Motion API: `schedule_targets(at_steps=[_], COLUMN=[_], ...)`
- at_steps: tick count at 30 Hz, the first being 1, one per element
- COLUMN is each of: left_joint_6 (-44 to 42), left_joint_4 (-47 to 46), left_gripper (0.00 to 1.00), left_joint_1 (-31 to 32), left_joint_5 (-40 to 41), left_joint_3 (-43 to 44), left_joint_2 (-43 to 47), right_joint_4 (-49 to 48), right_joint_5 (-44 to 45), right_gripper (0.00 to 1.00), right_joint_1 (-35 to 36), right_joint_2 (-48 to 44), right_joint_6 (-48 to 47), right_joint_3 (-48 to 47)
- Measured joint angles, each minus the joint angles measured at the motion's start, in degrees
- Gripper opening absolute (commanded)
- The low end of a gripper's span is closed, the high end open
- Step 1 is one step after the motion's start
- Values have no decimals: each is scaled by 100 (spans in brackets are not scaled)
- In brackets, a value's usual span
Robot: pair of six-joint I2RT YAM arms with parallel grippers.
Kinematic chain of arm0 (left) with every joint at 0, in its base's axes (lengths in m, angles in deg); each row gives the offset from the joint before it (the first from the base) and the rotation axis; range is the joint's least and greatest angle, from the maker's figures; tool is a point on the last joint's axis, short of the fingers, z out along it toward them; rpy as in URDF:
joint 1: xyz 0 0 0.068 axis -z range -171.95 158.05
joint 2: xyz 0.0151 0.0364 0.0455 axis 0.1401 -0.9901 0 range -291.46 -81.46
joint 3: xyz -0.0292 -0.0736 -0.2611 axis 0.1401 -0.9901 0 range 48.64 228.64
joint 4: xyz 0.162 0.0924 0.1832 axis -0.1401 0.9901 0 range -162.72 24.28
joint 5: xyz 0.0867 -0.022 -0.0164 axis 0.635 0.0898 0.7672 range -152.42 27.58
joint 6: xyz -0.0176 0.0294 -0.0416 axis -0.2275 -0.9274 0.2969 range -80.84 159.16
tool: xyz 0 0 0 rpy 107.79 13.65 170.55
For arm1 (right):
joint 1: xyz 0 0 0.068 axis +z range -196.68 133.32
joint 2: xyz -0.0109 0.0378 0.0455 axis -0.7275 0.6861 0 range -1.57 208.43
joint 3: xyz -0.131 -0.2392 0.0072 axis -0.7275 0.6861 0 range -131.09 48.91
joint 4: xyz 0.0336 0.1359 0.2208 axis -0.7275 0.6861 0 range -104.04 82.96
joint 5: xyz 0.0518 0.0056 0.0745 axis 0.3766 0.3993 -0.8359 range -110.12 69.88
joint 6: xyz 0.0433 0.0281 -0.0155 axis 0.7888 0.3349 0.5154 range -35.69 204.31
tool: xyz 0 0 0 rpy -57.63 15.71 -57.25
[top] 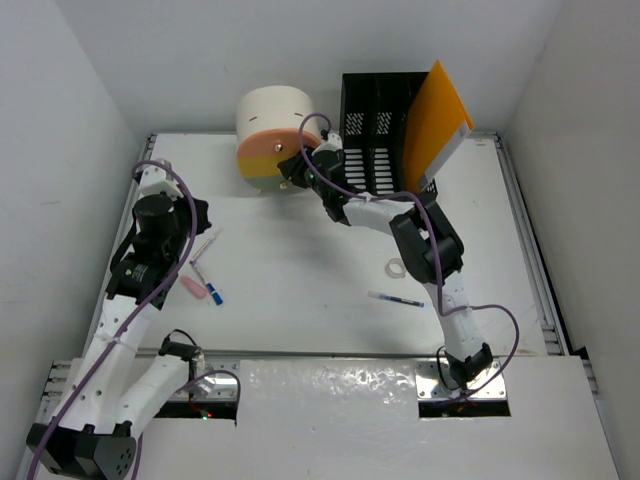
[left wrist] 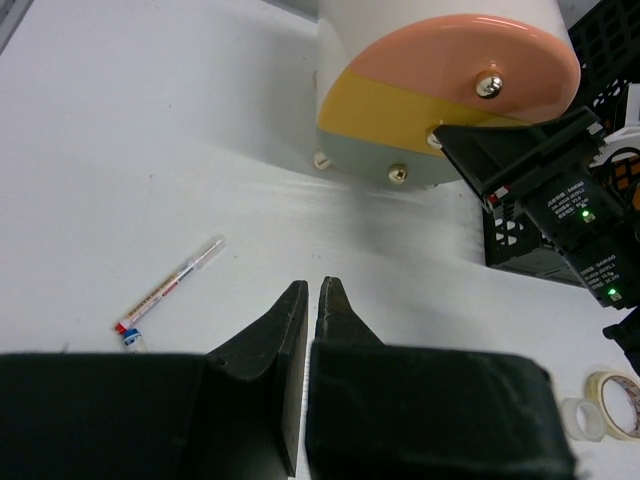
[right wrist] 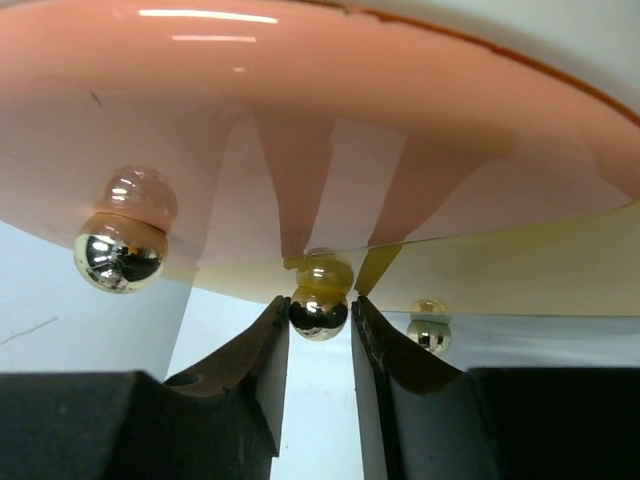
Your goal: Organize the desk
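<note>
On the white desk a round white drawer box lies at the back, its face banded pink, yellow and pale blue, with gold knobs. My right gripper is at that face. In the right wrist view it is open by a narrow margin around the yellow band's knob: the left pad touches the knob, and a thin gap shows at the right pad. My left gripper is shut on nothing, hovering over bare desk at the left, near a white pen.
A black crate with an orange folder stands at the back right. A tape roll and a pen lie mid-right. A pink item and a blue-tipped marker lie beside the left arm.
</note>
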Motion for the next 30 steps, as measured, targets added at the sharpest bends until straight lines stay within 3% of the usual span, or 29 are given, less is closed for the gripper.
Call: schedule_targets(at_steps=[3,8,17,30], left_joint_6=[-2,-4,-20,-17], left_joint_4=[0,0,0,-129], left_gripper=[0,0,0,0], left_joint_1=[0,0,0,0], left_joint_5=[22,46,98,170], left_joint_3=[0,0,0,-186], left_joint_2=[20,24,24,87], right_joint_4=[50,74,-94,-203], right_joint_5=[13,4,-39,-435], right_gripper=[22,0,0,0], right_joint_1=[0,0,-7,68], right_joint_2=[66,170,140,-1364], right_joint_6=[-13,0,72,273], right_joint_3=[-131,-286,-120,1930])
